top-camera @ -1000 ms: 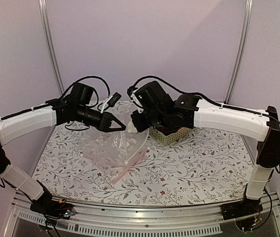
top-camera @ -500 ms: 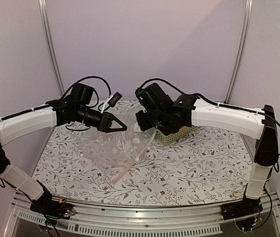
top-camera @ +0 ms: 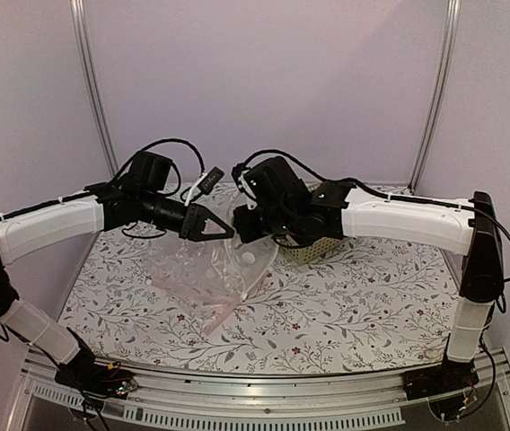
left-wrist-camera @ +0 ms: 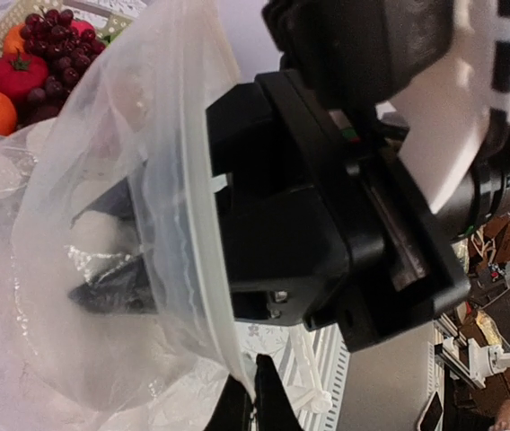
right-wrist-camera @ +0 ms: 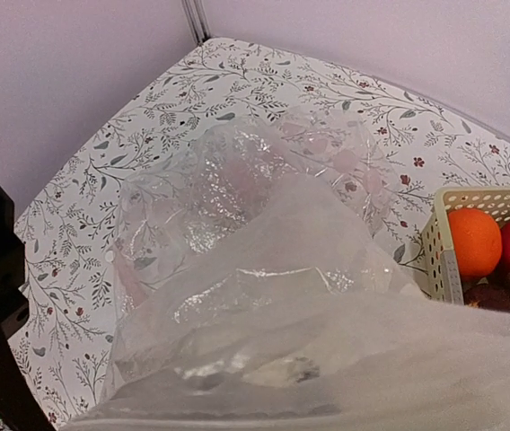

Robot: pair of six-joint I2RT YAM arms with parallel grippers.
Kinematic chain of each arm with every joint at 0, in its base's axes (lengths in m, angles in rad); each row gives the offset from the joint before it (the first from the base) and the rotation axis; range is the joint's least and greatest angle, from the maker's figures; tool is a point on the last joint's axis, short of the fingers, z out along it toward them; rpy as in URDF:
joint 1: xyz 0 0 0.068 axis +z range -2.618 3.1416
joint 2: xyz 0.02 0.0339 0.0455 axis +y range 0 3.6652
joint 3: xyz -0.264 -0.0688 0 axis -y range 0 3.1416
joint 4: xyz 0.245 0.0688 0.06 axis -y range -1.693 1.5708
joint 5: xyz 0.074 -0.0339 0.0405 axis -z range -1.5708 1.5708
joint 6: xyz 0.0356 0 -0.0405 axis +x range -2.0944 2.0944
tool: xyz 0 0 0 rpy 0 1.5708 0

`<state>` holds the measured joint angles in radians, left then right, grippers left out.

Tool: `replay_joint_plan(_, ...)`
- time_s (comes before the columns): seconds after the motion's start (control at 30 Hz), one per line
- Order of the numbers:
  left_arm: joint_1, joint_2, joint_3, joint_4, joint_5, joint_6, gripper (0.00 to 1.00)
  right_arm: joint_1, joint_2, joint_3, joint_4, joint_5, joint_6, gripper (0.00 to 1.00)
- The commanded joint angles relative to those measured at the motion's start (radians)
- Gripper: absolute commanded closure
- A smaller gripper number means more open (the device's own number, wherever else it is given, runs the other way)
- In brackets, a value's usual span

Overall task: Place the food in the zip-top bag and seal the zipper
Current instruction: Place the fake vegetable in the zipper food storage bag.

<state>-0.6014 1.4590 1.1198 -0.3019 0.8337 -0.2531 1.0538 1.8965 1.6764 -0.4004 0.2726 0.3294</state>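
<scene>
The 2 arms meet over the far half of the floral tabletop (top-camera: pixel 372 296), where the dotted zip-top bag (top-camera: pixel 203 274) lies left of centre with its mouth lifted off the surface. The left gripper (left-wrist-camera: pixel 253 404) has its fingers pressed together on the bag's rim, pinching the film right at the pale zipper (left-wrist-camera: pixel 210 224), which curves upward from the fingertips in the left wrist view. The right gripper (top-camera: pixel 244 230) faces it at the bag's opening. Both of its dark fingers (left-wrist-camera: pixel 111 289) show through the clear plastic, inside the bag. Those fingers are slightly apart, and plastic drapes across the right wrist camera. The food is outside the bag. The dark purple toy grapes (left-wrist-camera: pixel 57 40) and the red fruit (left-wrist-camera: pixel 14 74) sit in a cream basket (right-wrist-camera: pixel 436 235) near the tabletop's far edge, just right of the bag and partly under the right arm. An orange fruit (right-wrist-camera: pixel 473 241) lies beside them in the same basket.
</scene>
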Motion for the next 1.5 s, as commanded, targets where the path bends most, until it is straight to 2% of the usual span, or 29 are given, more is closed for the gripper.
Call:
replay_joint_plan(0.0, -0.011, -0.013, -0.016, 0.03, 0.024, -0.002, 1.0, 0.002, 0.066, 0.015, 0.009, 0.02, 0.03, 0.8)
replay_joint_plan(0.23, 0.018, -0.063, -0.034, 0.058, -0.002, -0.01, 1.0, -0.037, 0.061, -0.045, -0.008, 0.045, 0.081, 0.78)
replay_joint_plan(0.5, 0.026, -0.039, -0.033, 0.063, 0.02, -0.03, 1.0, -0.038, 0.043, -0.034, -0.011, -0.042, 0.043, 0.61)
replay_joint_plan(0.7, 0.026, -0.034, -0.032, 0.061, 0.011, -0.031, 1.0, -0.038, 0.031, -0.026, -0.015, -0.084, 0.026, 0.44)
replay_joint_plan(1.07, 0.036, -0.005, -0.007, -0.012, -0.082, -0.024, 1.0, -0.04, -0.031, -0.03, -0.023, -0.111, 0.01, 0.19)
replay_joint_plan(1.47, 0.045, 0.001, -0.003, -0.027, -0.114, -0.031, 1.0, -0.037, -0.1, -0.047, -0.021, -0.128, 0.005, 0.16)
